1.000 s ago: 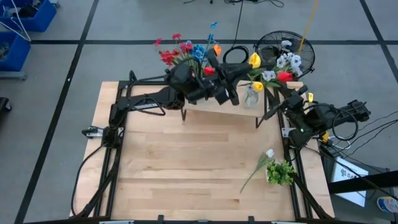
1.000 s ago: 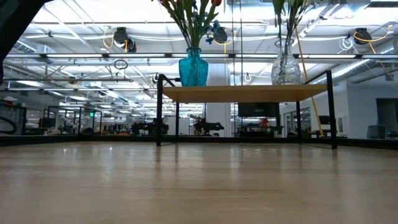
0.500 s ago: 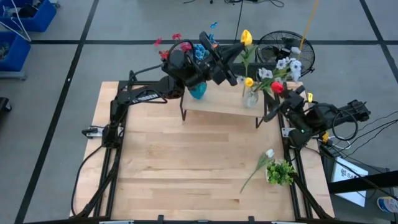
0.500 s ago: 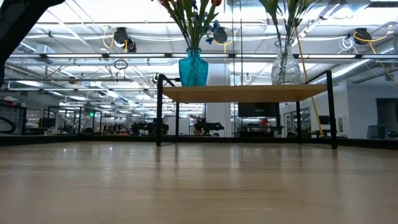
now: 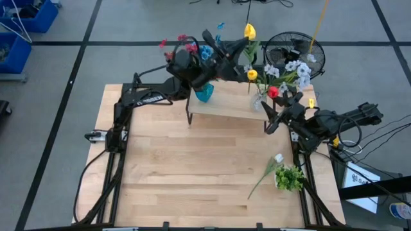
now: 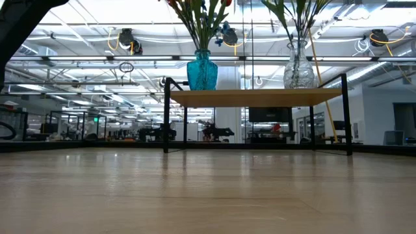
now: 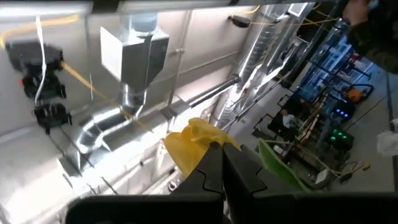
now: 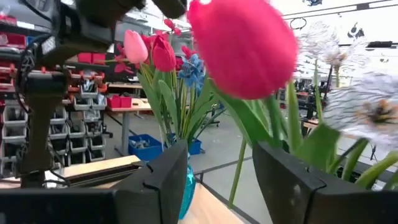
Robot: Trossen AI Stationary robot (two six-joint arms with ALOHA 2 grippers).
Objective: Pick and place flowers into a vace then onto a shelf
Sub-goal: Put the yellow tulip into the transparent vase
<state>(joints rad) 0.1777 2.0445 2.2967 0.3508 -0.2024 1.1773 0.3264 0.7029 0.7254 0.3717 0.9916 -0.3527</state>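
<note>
The shelf [image 5: 225,108] stands at the table's far edge and carries two vases. The blue vase [image 5: 204,95] holds red, pink and blue flowers. The clear vase [image 5: 259,101] holds a yellow, a red [image 5: 273,92] and white blossoms. My left gripper [image 5: 239,47] is high above the shelf, shut on a yellow flower [image 5: 249,31]. My right gripper [image 5: 272,116] is open at the shelf's right end beside the clear vase. In its wrist view the red blossom [image 8: 242,43] and green stems stand just beyond the open fingers [image 8: 168,183]. My left gripper pinches the yellow flower's stem right below the blossom [image 7: 194,144] between its two shut fingers [image 7: 236,171]. The blossom stands just past the fingertips. The flower is lifted high, and its stem [image 5: 254,64] runs down toward the clear vase's mouth; its lower end is hidden among the other stems.
A loose white-blossomed flower [image 5: 266,170] and a bushy green clump [image 5: 290,178] lie on the table near its right edge. A round fan [image 5: 297,52] stands on the floor beyond the far edge. The wooden tabletop [image 5: 192,167] in front of the shelf is bare.
My left gripper has moved, high over the shelf, carrying the yellow flower toward the far edge. My right gripper has moved left from the table's right edge toward the clear vase. The flowers in the clear vase have shifted slightly.
</note>
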